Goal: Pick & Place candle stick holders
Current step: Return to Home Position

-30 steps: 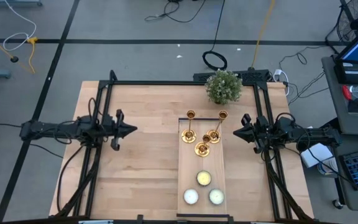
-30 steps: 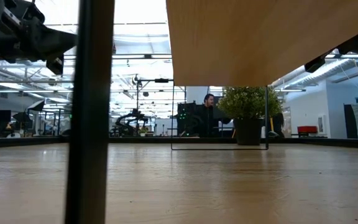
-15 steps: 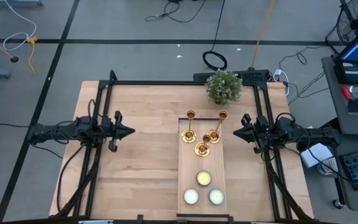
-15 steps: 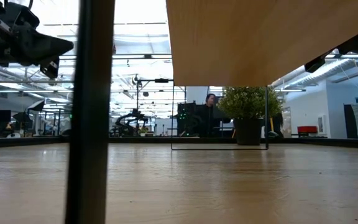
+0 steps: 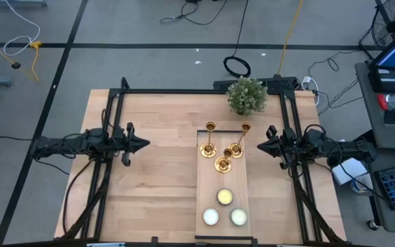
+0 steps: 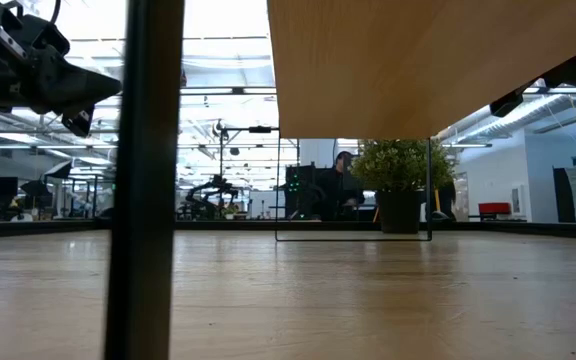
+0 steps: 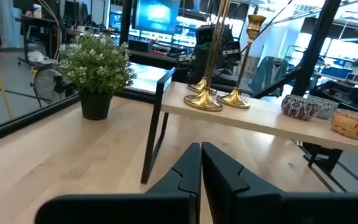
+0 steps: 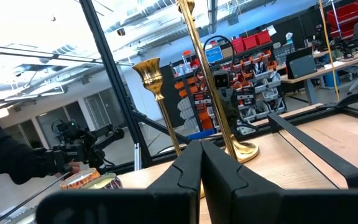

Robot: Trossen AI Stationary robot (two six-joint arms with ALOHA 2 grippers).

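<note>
Now: candle stick holders (image 5: 223, 163) on shelf (image 5: 208, 182); candles (image 5: 224, 197) alongside; plant (image 5: 246, 95) beyond

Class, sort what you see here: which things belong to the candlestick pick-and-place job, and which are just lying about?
Job: three candlesticks, on the shelf; left pincer and right pincer, both shut, flanking the shelf.
Lying about: three candles, also on the shelf; plant, beyond it.
</note>
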